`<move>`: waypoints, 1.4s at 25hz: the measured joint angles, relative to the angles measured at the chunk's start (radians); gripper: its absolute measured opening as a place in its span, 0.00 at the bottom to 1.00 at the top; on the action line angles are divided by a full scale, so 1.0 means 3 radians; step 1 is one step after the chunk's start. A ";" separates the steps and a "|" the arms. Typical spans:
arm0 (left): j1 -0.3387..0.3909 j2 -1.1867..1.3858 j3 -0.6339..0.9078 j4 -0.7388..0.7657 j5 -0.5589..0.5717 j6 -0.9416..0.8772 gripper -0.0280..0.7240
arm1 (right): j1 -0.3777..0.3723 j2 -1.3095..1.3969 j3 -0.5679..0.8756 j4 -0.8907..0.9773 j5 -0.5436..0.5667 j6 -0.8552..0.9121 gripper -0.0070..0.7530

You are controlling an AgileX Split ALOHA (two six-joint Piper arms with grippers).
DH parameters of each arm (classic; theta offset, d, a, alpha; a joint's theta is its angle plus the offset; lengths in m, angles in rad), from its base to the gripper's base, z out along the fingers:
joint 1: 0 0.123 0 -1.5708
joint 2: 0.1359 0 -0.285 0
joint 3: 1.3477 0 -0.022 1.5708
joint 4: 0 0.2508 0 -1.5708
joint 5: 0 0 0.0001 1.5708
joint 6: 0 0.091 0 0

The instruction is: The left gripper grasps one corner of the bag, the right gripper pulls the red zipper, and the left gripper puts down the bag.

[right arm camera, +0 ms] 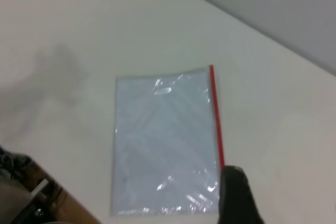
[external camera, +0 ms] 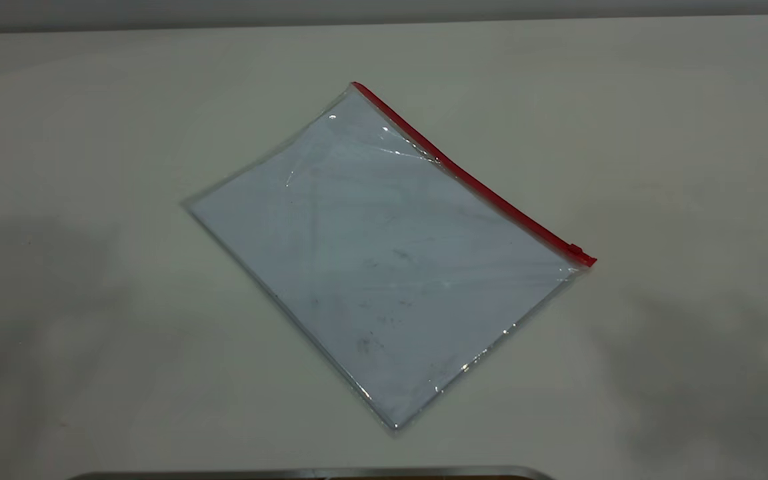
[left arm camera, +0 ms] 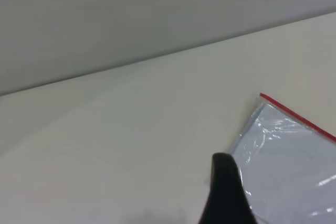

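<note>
The bag (external camera: 384,267) lies flat on the white table, turned at an angle. The red zipper (external camera: 471,177) runs along its far right long edge, with the small slider tab (external camera: 576,251) at the right end. The far red-strip corner of the bag (external camera: 355,85) points to the back. Neither gripper shows in the exterior view. In the left wrist view a black part of my left gripper (left arm camera: 226,195) hovers beside the bag (left arm camera: 294,161) near its plain left corner. In the right wrist view a black part of my right gripper (right arm camera: 237,198) hangs over the zipper (right arm camera: 216,119) end of the bag (right arm camera: 165,145).
The white table (external camera: 91,133) surrounds the bag on all sides. A metal edge (external camera: 311,473) shows at the front of the table. Beyond the table edge in the right wrist view lies brown and dark clutter (right arm camera: 31,192). A grey wall (left arm camera: 131,14) stands behind.
</note>
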 joint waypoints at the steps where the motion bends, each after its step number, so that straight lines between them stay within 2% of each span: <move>1: 0.0000 -0.0153 0.0119 -0.0003 0.0000 -0.0014 0.82 | 0.0000 -0.0174 0.0124 0.0000 0.0000 0.0000 0.67; 6: 0.0000 -0.0837 0.0928 -0.0003 0.0002 -0.0075 0.82 | 0.0000 -0.0960 0.0808 0.0000 0.0000 0.0000 0.68; 18: 0.0000 -0.2684 0.3312 -0.0004 0.0002 -0.0265 0.82 | 0.0000 -0.2703 0.2574 0.0000 0.0000 0.0007 0.68; 22: 0.0000 -0.3247 0.3881 -0.0004 0.0002 -0.0269 0.82 | 0.0000 -0.3124 0.3089 -0.0063 -0.0044 0.0007 0.68; 27: 0.0000 -0.3704 0.4251 -0.0004 0.0002 -0.0256 0.82 | 0.0000 -0.3447 0.3400 -0.0265 -0.0140 0.0053 0.68; 35: 0.0000 -0.3790 0.4290 -0.0004 0.0002 -0.0255 0.82 | 0.0000 -0.3726 0.3465 -0.0743 -0.0231 0.0395 0.68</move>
